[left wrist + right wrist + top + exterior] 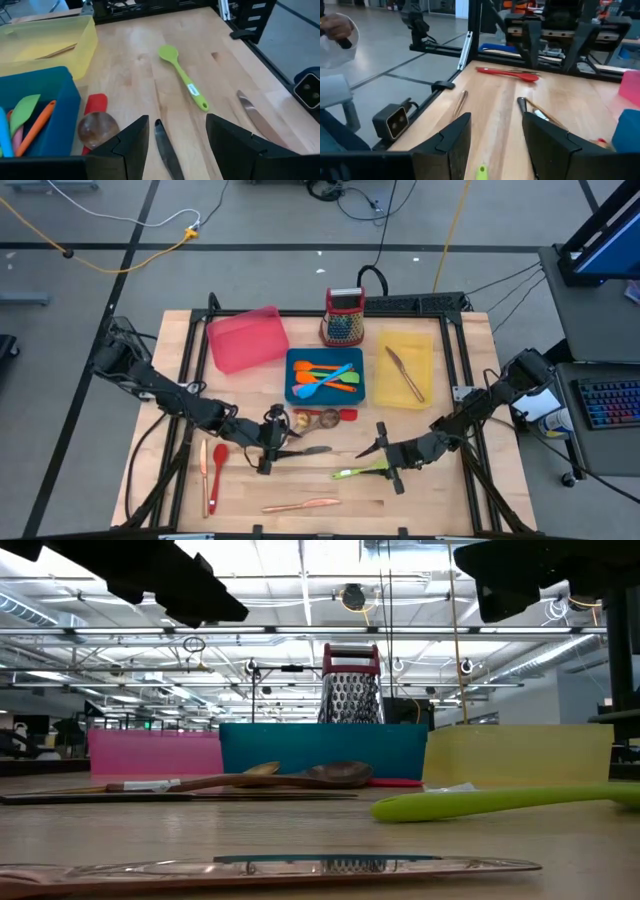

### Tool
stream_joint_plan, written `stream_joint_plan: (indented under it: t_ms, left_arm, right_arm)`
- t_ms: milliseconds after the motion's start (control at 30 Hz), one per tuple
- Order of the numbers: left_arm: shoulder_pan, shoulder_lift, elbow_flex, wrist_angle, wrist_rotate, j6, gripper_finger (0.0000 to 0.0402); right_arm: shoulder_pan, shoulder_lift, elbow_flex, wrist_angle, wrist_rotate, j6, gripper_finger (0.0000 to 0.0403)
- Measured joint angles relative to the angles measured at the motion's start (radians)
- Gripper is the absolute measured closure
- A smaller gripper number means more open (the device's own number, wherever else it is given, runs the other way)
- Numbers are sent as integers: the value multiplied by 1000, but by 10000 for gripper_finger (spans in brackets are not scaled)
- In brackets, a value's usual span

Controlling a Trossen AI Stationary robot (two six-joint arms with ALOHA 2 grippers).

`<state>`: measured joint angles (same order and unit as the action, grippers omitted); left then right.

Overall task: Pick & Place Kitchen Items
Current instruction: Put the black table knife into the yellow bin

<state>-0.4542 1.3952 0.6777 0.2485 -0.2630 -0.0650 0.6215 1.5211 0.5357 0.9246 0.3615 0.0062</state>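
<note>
A: From above, where are the hands?
B: The left hand (268, 442) hovers spread and empty over the wooden tabletop (440, 500), a dark steel knife (305, 450) just ahead of it. The right hand (382, 448) is spread too, the lime-green silicone spoon (358, 472) lying at its fingers.

A: Table level?
B: That green spoon (500, 802) lies before the yellow rectangular tray (322, 748); a copper-toned knife (270, 867) lies nearest.

A: Left wrist?
B: The knife blade (166, 150) sits between its open fingers (129, 145).

A: Right wrist?
B: The spoon's tip (481, 172) shows between its fingers (451, 142), nothing gripped; a red silicone spoon (507, 73) lies far ahead.
</note>
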Motion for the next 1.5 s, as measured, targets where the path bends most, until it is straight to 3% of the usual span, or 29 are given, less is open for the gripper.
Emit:
stream_joint_plan:
  t_ms: [233,633,867,1500]
  left_arm:
    - [-27,0,0,0,-1,-40,199]
    - [-103,0,0,11,-87,-89,199]
    - [-124,0,0,11,-105,-98,199]
    - [-124,0,0,10,-139,-87,199]
  right_arm:
    - [-12,0,-1,55,32,-21,231]
    - [-17,0,-1,31,35,-34,174]
    - [-30,0,-1,6,113,-16,177]
    - [-79,0,-1,4,110,12,181]
